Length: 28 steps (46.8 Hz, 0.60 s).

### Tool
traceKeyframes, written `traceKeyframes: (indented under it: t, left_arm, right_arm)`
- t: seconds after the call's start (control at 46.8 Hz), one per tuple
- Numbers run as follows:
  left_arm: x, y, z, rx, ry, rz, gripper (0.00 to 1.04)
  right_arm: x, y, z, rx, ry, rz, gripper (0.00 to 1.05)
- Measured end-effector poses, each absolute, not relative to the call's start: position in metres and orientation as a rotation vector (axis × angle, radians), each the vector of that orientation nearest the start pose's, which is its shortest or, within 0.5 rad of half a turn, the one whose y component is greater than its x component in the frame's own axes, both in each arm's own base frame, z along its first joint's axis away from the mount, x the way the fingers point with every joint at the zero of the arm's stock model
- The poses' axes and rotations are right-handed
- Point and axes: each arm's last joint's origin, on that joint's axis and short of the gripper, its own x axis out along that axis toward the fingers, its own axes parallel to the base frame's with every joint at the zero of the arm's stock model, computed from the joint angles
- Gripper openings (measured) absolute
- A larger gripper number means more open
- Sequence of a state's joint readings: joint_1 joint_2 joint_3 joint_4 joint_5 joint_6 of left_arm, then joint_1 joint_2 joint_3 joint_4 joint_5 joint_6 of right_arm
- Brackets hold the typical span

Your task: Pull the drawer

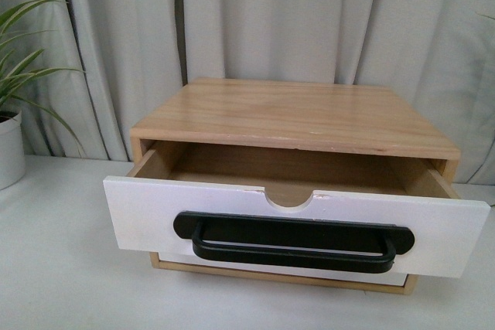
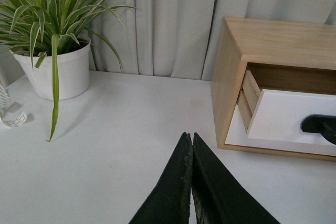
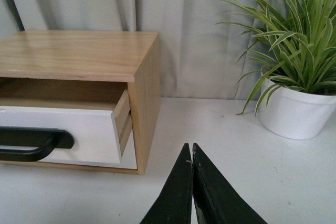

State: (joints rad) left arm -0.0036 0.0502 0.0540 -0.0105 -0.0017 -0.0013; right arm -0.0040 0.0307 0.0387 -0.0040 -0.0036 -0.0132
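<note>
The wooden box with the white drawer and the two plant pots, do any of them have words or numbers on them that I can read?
None: no words, numbers, labels or signs show in any view.
White-fronted drawer with the long black bar handle: plain, no text.
Light wood cabinet top: only wood grain.
White plant pot in the left wrist view: blank.
White plant pot in the right wrist view: blank.
Both black grippers, left and right: no markings.

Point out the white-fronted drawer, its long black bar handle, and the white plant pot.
White-fronted drawer (image 1: 139, 218): front view, bare left part of its front panel.
Long black bar handle (image 1: 294, 254): front view, middle of the bar.
White plant pot (image 2: 55, 74): left wrist view, pot's side wall.
</note>
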Motion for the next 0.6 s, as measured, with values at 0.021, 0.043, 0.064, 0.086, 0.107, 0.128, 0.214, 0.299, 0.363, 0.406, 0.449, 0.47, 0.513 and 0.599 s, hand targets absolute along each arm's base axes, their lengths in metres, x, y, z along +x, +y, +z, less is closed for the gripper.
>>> traceKeyframes:
  t: [0.021, 0.043, 0.064, 0.086, 0.107, 0.128, 0.214, 0.299, 0.363, 0.406, 0.449, 0.47, 0.513, 0.599]
  left_arm:
    - [0.098, 0.000, 0.177, -0.001, 0.007, -0.002, 0.04]
    - [0.098, 0.000, 0.176, -0.001, 0.007, -0.002, 0.04]
    - [0.098, 0.000, 0.176, -0.001, 0.007, -0.002, 0.04]
    - [0.098, 0.000, 0.175, -0.001, 0.006, -0.002, 0.04]
    - [0.097, 0.000, 0.174, -0.001, 0.001, -0.003, 0.04]
    - [0.097, 0.000, 0.171, -0.001, -0.002, -0.003, 0.04]
    - [0.098, 0.000, 0.166, -0.001, 0.002, -0.002, 0.04]
    - [0.097, 0.000, 0.166, -0.001, -0.002, 0.000, 0.04]
    - [0.097, 0.000, 0.166, -0.001, -0.002, -0.001, 0.04]
    - [0.097, 0.000, 0.166, -0.001, -0.002, -0.001, 0.04]
    - [0.097, 0.000, 0.166, -0.001, -0.002, -0.002, 0.04]
    - [0.097, 0.000, 0.166, -0.001, -0.002, -0.002, 0.04]
    - [0.097, 0.000, 0.166, -0.001, -0.002, -0.001, 0.04]
    - [0.097, 0.000, 0.166, -0.001, -0.002, -0.001, 0.04]
  right_arm:
    - [0.097, 0.000, 0.170, -0.013, -0.004, 0.000, 0.01]
    - [0.097, 0.000, 0.166, -0.013, -0.001, 0.001, 0.01]
    - [0.098, 0.000, 0.165, -0.013, 0.002, 0.000, 0.01]
    - [0.098, 0.000, 0.165, -0.013, 0.002, 0.000, 0.01]
    - [0.098, 0.000, 0.165, -0.013, 0.002, 0.000, 0.01]
    - [0.098, 0.000, 0.165, -0.013, 0.003, 0.000, 0.01]
    - [0.098, 0.000, 0.165, -0.013, 0.001, 0.000, 0.01]
    - [0.098, 0.000, 0.165, -0.013, 0.001, 0.000, 0.01]
    - [0.098, 0.000, 0.165, -0.013, 0.001, 0.001, 0.01]
    - [0.098, 0.000, 0.165, -0.013, 0.001, 0.000, 0.01]
    - [0.098, 0.000, 0.165, -0.013, 0.001, 0.000, 0.01]
    - [0.098, 0.000, 0.165, -0.013, 0.001, 0.000, 0.01]
    - [0.098, 0.000, 0.165, -0.013, 0.001, 0.000, 0.01]
    - [0.098, 0.000, 0.165, -0.013, 0.001, 0.000, 0.01]
